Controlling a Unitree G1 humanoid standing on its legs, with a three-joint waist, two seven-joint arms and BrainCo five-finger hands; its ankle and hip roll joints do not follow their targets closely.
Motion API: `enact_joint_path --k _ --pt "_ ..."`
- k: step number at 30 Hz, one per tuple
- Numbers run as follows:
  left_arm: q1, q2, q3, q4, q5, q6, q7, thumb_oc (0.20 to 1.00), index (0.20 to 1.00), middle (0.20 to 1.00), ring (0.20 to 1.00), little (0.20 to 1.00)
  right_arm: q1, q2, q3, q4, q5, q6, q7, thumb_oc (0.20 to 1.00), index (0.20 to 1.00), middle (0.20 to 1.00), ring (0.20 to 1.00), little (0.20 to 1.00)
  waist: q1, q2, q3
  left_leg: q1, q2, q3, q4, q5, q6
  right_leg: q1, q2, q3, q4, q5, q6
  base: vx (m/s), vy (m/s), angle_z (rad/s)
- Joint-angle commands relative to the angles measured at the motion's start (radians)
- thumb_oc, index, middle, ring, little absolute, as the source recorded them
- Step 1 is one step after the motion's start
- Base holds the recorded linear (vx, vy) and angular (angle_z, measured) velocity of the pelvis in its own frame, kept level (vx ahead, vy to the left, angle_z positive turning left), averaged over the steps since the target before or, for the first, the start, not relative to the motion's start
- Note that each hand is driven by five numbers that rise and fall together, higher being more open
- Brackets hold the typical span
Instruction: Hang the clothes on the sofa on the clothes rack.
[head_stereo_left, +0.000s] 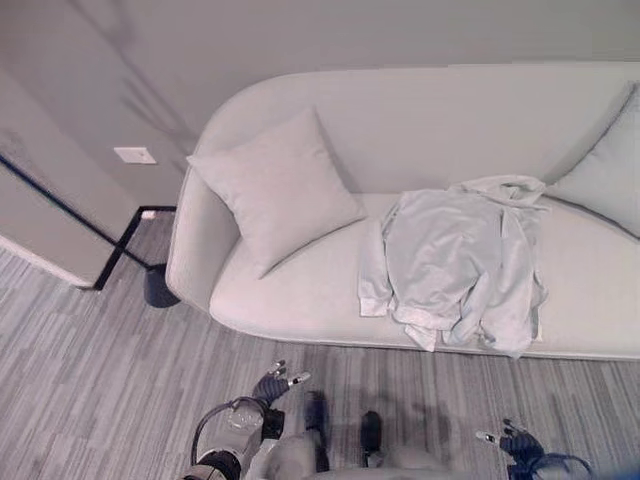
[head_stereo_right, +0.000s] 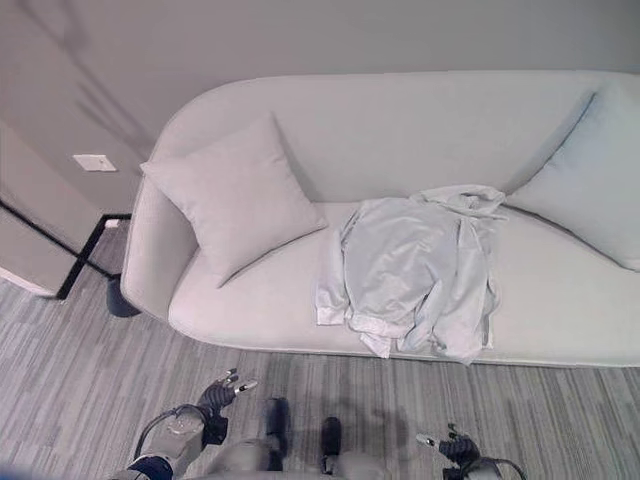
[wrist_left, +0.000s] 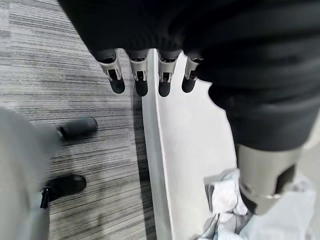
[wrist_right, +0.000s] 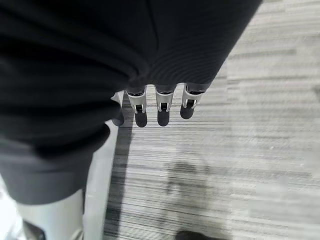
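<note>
A pale grey hooded sweatshirt (head_stereo_left: 460, 265) lies crumpled on the seat of a light grey sofa (head_stereo_left: 300, 290), right of the middle, one cuff hanging at the front edge. A corner of the sweatshirt (wrist_left: 225, 197) also appears in the left wrist view. My left hand (head_stereo_left: 272, 386) hangs low over the carpet in front of the sofa, fingers (wrist_left: 141, 80) straight and holding nothing. My right hand (head_stereo_left: 515, 440) hangs low at the right, also well short of the sofa, its fingers (wrist_right: 162, 107) straight and empty.
A square cushion (head_stereo_left: 275, 185) leans at the sofa's left end and another cushion (head_stereo_left: 605, 175) at the right end. A black metal frame (head_stereo_left: 100, 235) stands on the striped grey carpet (head_stereo_left: 90, 380) left of the sofa, by the wall.
</note>
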Motion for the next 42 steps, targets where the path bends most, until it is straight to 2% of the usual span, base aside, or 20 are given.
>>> enact_joint_path --k 1,2,4,6,9,14,17,18,19,21,23,25,26,29,30,32,35,37,40,42 --pt "-0.048 0.013 -0.008 -0.041 0.004 -0.04 -0.001 1.0 1.0 1.0 1.0 1.0 0.04 -0.037 0.003 -0.073 -0.026 -0.013 -0.006 1.0 1.0 1.0 1.0 1.0 0.004 0.02 -0.047 0.046 -0.001 0.0 0.009 -0.036 0.012 -0.044 -0.068 0.093 0.184 -0.124 0.113 0.11 0.187 -0.54" --pt "-0.061 0.02 -0.01 -0.046 0.006 -0.036 0.0 1.0 1.0 1.0 1.0 1.0 0.02 -0.035 0.016 -0.09 -0.033 -0.011 -0.005 1.0 1.0 1.0 1.0 1.0 -0.004 0.026 -0.029 0.056 0.011 0.01 0.009 -0.038 0.017 -0.117 -0.072 0.117 0.309 -0.138 0.126 0.01 0.117 -0.59" --pt "-0.074 0.026 -0.009 -0.042 0.02 -0.037 0.005 1.0 1.0 1.0 1.0 1.0 0.012 -0.028 0.028 -0.101 -0.042 -0.01 -0.006 1.0 1.0 1.0 1.0 1.0 -0.003 0.027 -0.02 0.072 0.012 0.026 0.009 -0.048 0.023 -0.167 -0.077 0.14 0.373 -0.141 0.138 0.03 0.094 -0.72" --pt "-0.074 0.032 0.002 -0.035 0.024 -0.041 0.013 1.0 1.0 1.0 1.0 1.0 0.009 -0.025 0.028 -0.097 -0.052 -0.009 -0.005 1.0 1.0 1.0 1.0 1.0 0.001 0.021 -0.023 0.083 0.01 0.043 0.009 -0.06 0.024 -0.162 -0.096 0.152 0.324 -0.118 0.144 0.07 -0.017 -0.57" --pt "-0.083 0.039 0.016 -0.03 0.007 -0.045 0.022 1.0 1.0 1.0 1.0 1.0 -0.022 -0.022 0.032 -0.08 -0.055 -0.011 -0.008 1.0 1.0 1.0 1.0 1.0 0.012 0.012 -0.023 0.082 0.028 0.074 0.009 -0.066 0.013 -0.176 -0.147 0.153 0.238 -0.047 0.185 0.03 -0.126 -0.13" --pt "-0.074 0.054 0.026 -0.021 -0.003 -0.042 0.029 1.0 1.0 1.0 1.0 1.0 -0.028 -0.015 0.022 -0.079 -0.05 -0.01 -0.011 1.0 1.0 1.0 1.0 1.0 0.015 -0.001 -0.007 0.127 0.069 0.06 0.009 -0.088 -0.013 -0.251 -0.233 0.09 0.147 0.019 0.202 0.09 -0.176 -0.13" --pt "-0.071 0.054 0.028 -0.014 -0.003 -0.043 0.028 1.0 1.0 1.0 1.0 1.0 -0.026 -0.016 0.02 -0.078 -0.051 -0.009 -0.011 1.0 1.0 1.0 1.0 1.0 0.009 -0.004 -0.005 0.142 0.071 0.055 0.009 -0.095 -0.018 -0.25 -0.238 0.086 0.127 0.029 0.207 0.11 -0.187 0.04" --pt "-0.066 0.056 0.02 0.004 0.0 -0.035 0.022 1.0 1.0 1.0 1.0 1.0 -0.005 -0.015 0.011 -0.084 -0.043 -0.003 -0.012 1.0 1.0 1.0 1.0 1.0 -0.005 -0.028 -0.006 0.179 0.073 0.049 0.009 -0.116 -0.034 -0.235 -0.224 0.085 0.062 0.047 0.22 0.22 -0.511 0.41" --pt "-0.061 0.053 0.02 0.008 0.006 -0.033 0.014 1.0 1.0 1.0 1.0 1.0 0.0 -0.013 0.019 -0.083 -0.047 0.001 -0.009 1.0 1.0 1.0 1.0 1.0 -0.002 -0.044 -0.014 0.192 0.083 0.05 0.009 -0.115 -0.047 -0.2 -0.225 0.087 0.061 0.053 0.226 0.27 -0.631 0.39" --pt "-0.052 0.053 0.02 -0.007 0.009 -0.038 0.012 1.0 1.0 1.0 1.0 1.0 0.019 -0.016 0.015 -0.108 -0.049 0.001 -0.002 1.0 1.0 1.0 1.0 1.0 -0.008 -0.045 -0.029 0.208 0.125 0.058 0.009 -0.106 -0.07 -0.178 -0.201 0.096 0.071 0.049 0.216 0.2 -0.419 0.11" --pt "-0.046 0.049 0.006 -0.045 -0.003 -0.035 0.004 1.0 1.0 1.0 1.0 1.0 0.039 -0.03 -0.003 -0.136 -0.033 -0.005 -0.003 1.0 1.0 1.0 1.0 1.0 -0.011 -0.03 -0.032 0.206 0.16 0.042 0.016 -0.088 -0.075 -0.162 -0.179 0.088 0.099 0.022 0.194 0.15 -0.32 0.09" --pt "-0.053 0.04 -0.019 -0.087 -0.017 -0.035 0.001 1.0 1.0 1.0 1.0 1.0 0.052 -0.059 -0.027 -0.161 -0.011 -0.015 -0.008 1.0 1.0 1.0 1.0 1.0 -0.015 -0.019 -0.012 0.138 0.197 0.012 0.14 -0.07 -0.077 -0.138 -0.165 0.066 0.128 -0.014 0.154 0.03 -0.311 0.31" --pt "-0.066 0.032 -0.035 -0.119 -0.032 -0.032 -0.003 1.0 1.0 1.0 1.0 1.0 0.056 -0.082 -0.039 -0.179 -0.005 -0.014 -0.012 1.0 1.0 1.0 1.0 1.0 -0.016 -0.021 0.011 0.054 0.202 -0.027 0.25 -0.043 -0.07 -0.121 -0.169 0.041 0.136 -0.034 0.131 -0.03 -0.262 0.51" --pt "-0.076 0.031 -0.043 -0.138 -0.041 -0.031 0.0 1.0 1.0 1.0 1.0 1.0 0.043 -0.099 -0.042 -0.182 -0.001 -0.014 -0.02 1.0 1.0 1.0 1.0 1.0 -0.012 -0.03 0.022 0.009 0.183 -0.055 0.264 -0.05 -0.059 -0.105 -0.18 0.026 0.127 -0.042 0.128 0.05 -0.079 0.69" --pt "-0.08 0.028 -0.057 -0.165 -0.044 -0.029 -0.003 1.0 1.0 1.0 1.0 1.0 0.042 -0.109 -0.059 -0.199 0.008 -0.018 -0.023 1.0 1.0 1.0 1.0 1.0 -0.004 -0.023 0.019 -0.02 0.157 -0.062 0.193 -0.047 -0.059 -0.088 -0.18 0.019 0.11 -0.044 0.135 0.17 0.057 0.16" --pt "-0.071 0.02 -0.071 -0.166 -0.04 -0.028 -0.01 1.0 1.0 1.0 1.0 1.0 0.039 -0.118 -0.071 -0.211 0.02 -0.028 -0.024 1.0 1.0 1.0 1.0 1.0 0.002 0.002 0.021 -0.033 0.146 -0.067 0.089 -0.011 -0.065 -0.08 -0.172 0.021 0.107 -0.056 0.143 0.21 0.122 0.15" --pt "-0.078 0.018 -0.075 -0.154 -0.031 -0.033 -0.002 1.0 1.0 1.0 1.0 1.0 0.029 -0.113 -0.066 -0.22 0.018 -0.03 -0.032 1.0 1.0 1.0 1.0 1.0 -0.007 0.012 0.015 -0.025 0.139 -0.054 0.053 -0.002 -0.068 -0.083 -0.176 0.017 0.113 -0.066 0.153 0.12 0.12 0.07" --pt "-0.076 0.028 -0.062 -0.152 -0.021 -0.04 0.005 1.0 1.0 1.0 1.0 1.0 0.027 -0.107 -0.067 -0.253 0.009 -0.033 -0.03 1.0 1.0 1.0 1.0 1.0 -0.01 0.014 0.006 -0.016 0.12 -0.033 0.046 -0.008 -0.062 -0.085 -0.189 0.042 0.115 -0.065 0.163 0.21 0.25 -0.2" --pt "-0.082 0.052 -0.031 -0.156 -0.03 -0.044 0.023 1.0 1.0 1.0 1.0 1.0 0.005 -0.096 -0.047 -0.279 -0.006 -0.037 -0.035 1.0 1.0 1.0 1.0 1.0 0.007 -0.005 0.013 -0.007 0.092 -0.012 0.033 -0.02 -0.037 -0.115 -0.223 0.087 0.112 -0.034 0.189 0.12 0.205 -0.71" --pt "-0.083 0.067 -0.004 -0.152 -0.044 -0.047 0.039 1.0 1.0 1.0 1.0 1.0 -0.011 -0.083 -0.037 -0.266 -0.012 -0.034 -0.04 1.0 1.0 1.0 1.0 1.0 0.013 -0.011 0.031 0.004 0.078 0.007 0.013 -0.026 -0.02 -0.179 -0.238 0.117 0.172 -0.009 0.211 0.04 0.151 -0.38"
